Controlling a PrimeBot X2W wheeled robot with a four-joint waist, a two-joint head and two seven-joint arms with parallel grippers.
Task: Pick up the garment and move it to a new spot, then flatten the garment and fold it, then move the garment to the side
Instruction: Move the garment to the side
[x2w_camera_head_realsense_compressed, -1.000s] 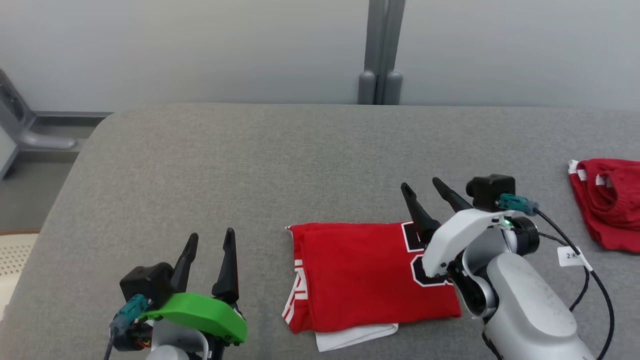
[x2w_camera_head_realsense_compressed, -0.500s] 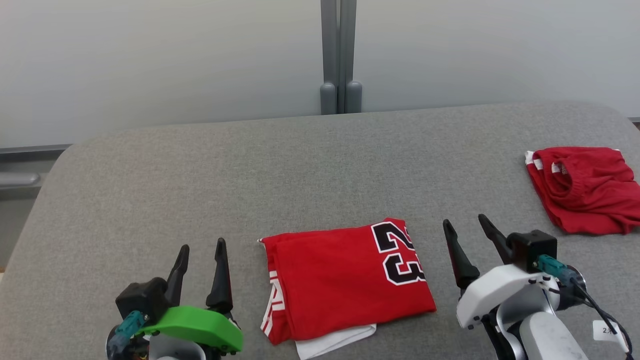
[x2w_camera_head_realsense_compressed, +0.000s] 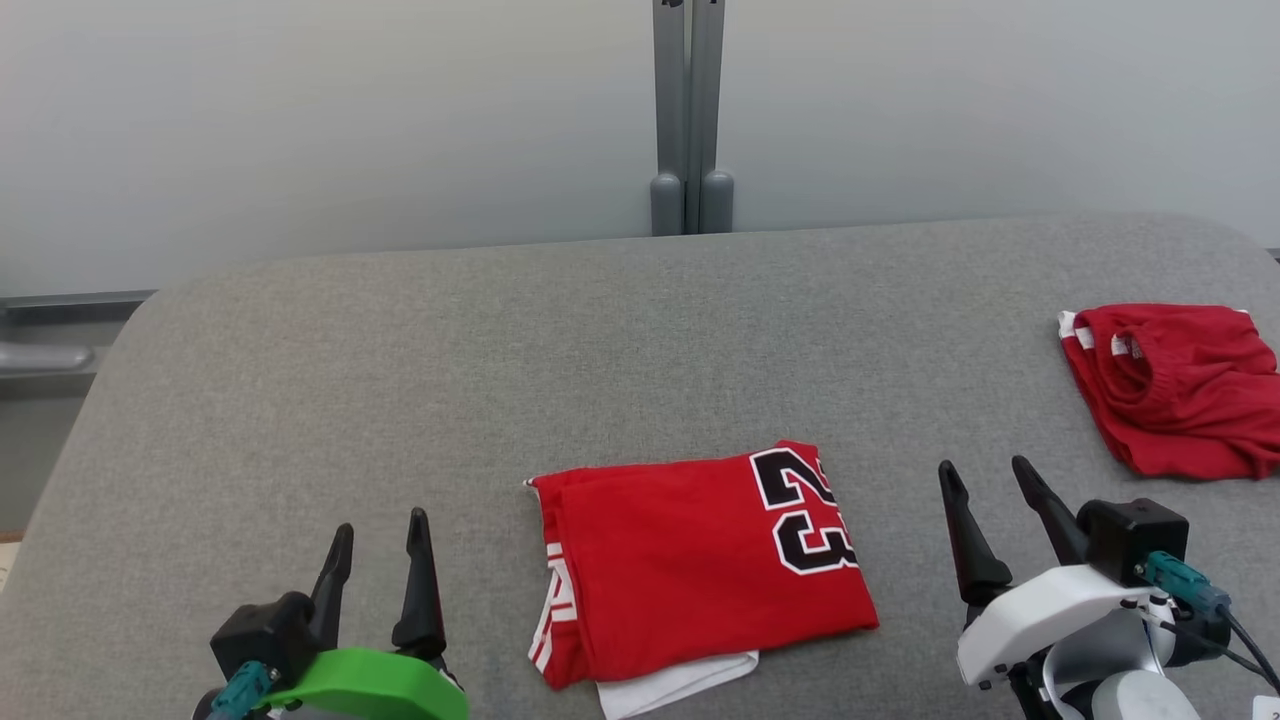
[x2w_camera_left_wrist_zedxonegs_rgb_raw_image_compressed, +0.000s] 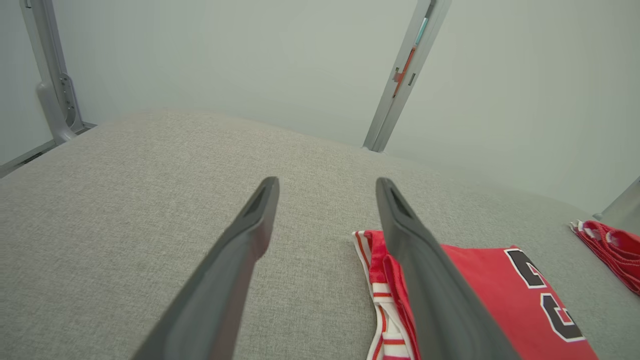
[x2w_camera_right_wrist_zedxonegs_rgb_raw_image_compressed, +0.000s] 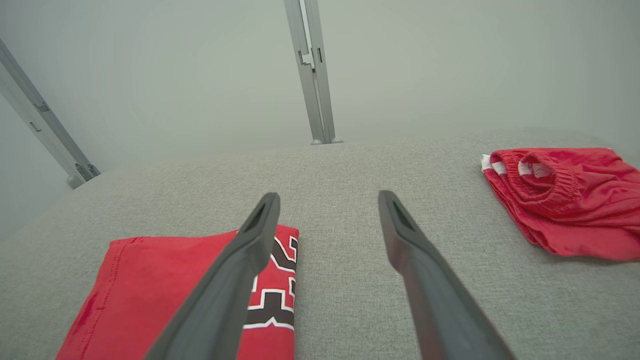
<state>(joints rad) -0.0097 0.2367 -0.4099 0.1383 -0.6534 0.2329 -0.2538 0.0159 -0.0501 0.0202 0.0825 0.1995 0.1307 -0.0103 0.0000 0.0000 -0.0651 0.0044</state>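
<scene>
The table cover (x2w_camera_head_realsense_compressed: 400, 380) beneath both grippers is seen as grey woven cloth — matt, with a coarse, slightly rough weave. The folded garment (x2w_camera_head_realsense_compressed: 680, 570), between the left gripper (x2w_camera_head_realsense_compressed: 381, 522) and the right gripper (x2w_camera_head_realsense_compressed: 983, 465), is shown as smooth red knit cloth with a faint sheen. Its numerals are printed flat in black and white, and a white cloth layer is seen under its near edge. The second garment (x2w_camera_head_realsense_compressed: 1180, 390), beyond the right gripper and to its right, is of shinier red cloth — crumpled, with a gathered ribbed band. The fingers (x2w_camera_left_wrist_zedxonegs_rgb_raw_image_compressed: 235, 270) are seen as smooth, dark, matt plastic. A green shell (x2w_camera_head_realsense_compressed: 370, 685) of mildly glossy plastic is carried at the left gripper's base, a smooth white shell (x2w_camera_head_realsense_compressed: 1040, 610) at the right's. The post (x2w_camera_head_realsense_compressed: 687, 100) ahead appears as grey metal, the wall (x2w_camera_head_realsense_compressed: 300, 130) as smooth and matt.
</scene>
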